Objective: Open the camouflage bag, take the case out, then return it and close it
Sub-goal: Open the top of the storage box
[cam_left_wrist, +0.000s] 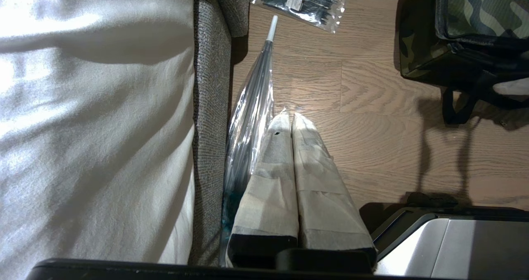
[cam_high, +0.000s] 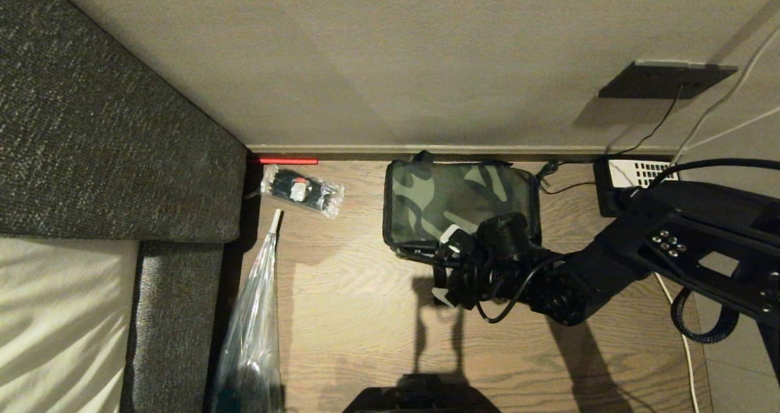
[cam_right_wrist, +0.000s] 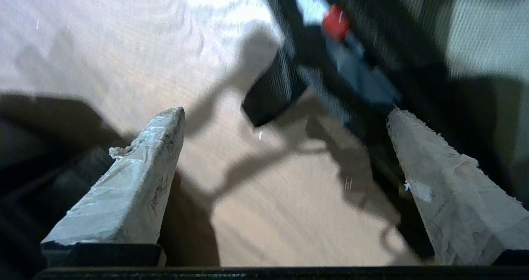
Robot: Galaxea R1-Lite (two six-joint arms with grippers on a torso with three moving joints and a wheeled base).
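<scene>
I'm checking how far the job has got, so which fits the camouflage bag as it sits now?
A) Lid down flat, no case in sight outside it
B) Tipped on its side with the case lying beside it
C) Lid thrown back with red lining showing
A: in the head view the camouflage bag stands on the wood floor against the wall with its camouflage top flat and closed, and no case lies outside it.
</scene>
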